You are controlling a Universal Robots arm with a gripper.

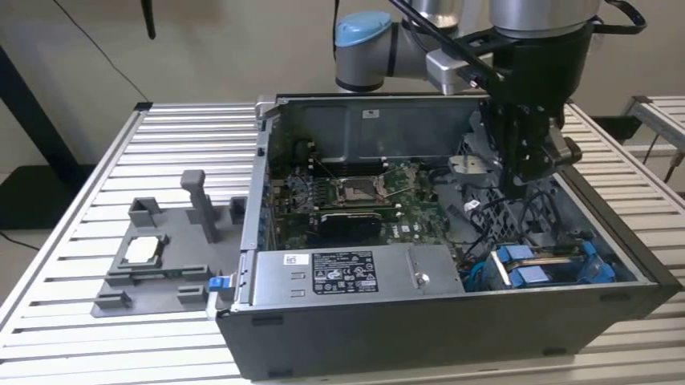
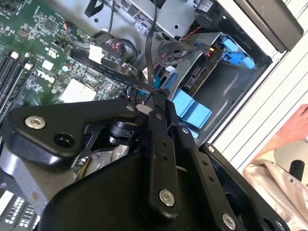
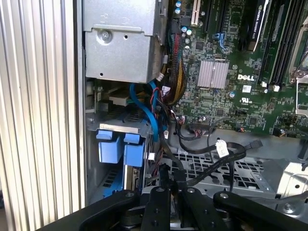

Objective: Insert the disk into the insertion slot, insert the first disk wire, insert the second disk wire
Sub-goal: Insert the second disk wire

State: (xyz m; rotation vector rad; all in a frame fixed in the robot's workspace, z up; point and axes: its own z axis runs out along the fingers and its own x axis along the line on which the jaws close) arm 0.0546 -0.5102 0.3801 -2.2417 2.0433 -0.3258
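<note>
**Robot gripper pinching a black wire inside an open computer case**

Pale walls stand behind a slatted metal desk (image 1: 172, 128) that carries an open computer case (image 1: 428, 337). Going left to right in the exterior view: a grey printed fixture (image 1: 160, 257) with upright posts sits on the desk beside the case, well away from the gripper. Next comes the green motherboard (image 1: 354, 196) on the case floor. Then the gripper (image 1: 532, 172) hangs down inside the case, above a tangle of black cables. Below and nearer the camera lies the disk (image 1: 548, 263), its blue carrier tabs showing, seated in the insertion slot (image 1: 482, 277) at the case's near corner on the exterior view's right.

In the second wrist view, the gripper (image 2: 155, 98) is clenched on a thin black wire (image 2: 150, 53) that runs away toward the case wall. The blue carrier tabs (image 2: 190, 109) sit just past the fingertips. A person's hand (image 2: 288, 127) appears beyond the case edge.
</note>
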